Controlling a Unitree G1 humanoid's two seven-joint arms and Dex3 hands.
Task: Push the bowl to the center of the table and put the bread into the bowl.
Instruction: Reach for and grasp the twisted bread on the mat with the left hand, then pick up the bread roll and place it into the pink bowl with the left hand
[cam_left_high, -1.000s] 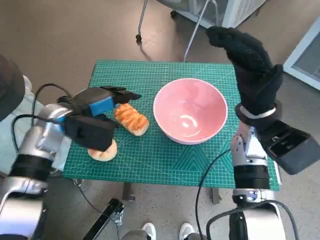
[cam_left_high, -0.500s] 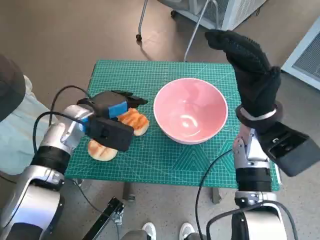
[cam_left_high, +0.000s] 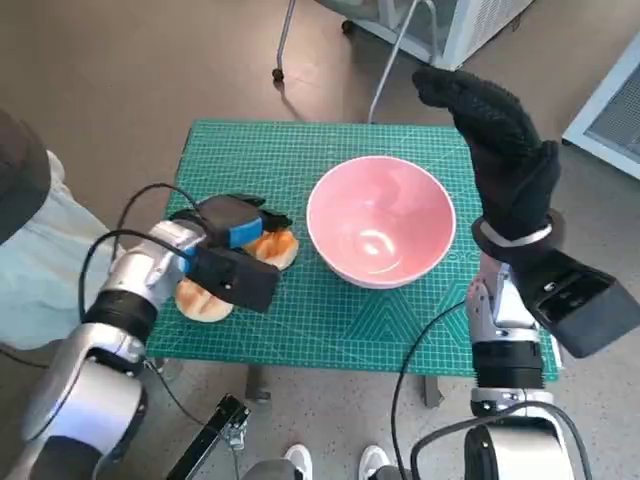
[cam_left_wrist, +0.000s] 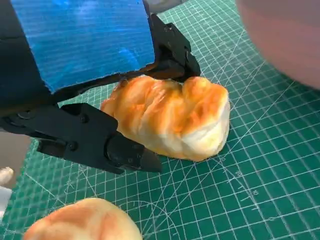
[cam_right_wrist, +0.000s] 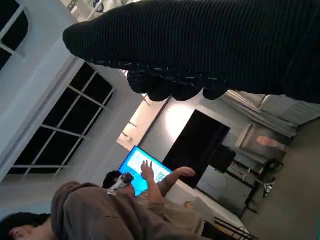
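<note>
Head view looks steeply down; left wrist close over table (cam_left_high: 330, 310); right wrist faces room.

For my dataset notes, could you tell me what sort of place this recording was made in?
Probably an indoor robotics lab or office. A green cutting mat covers the small table, a person sits by a lit blue screen, and large dark windows line the wall.

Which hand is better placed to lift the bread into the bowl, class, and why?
Left. The left hand is down at the bread, its fingers on both sides of it, beside the bowl. The right hand is raised to the right of the bowl.
</note>
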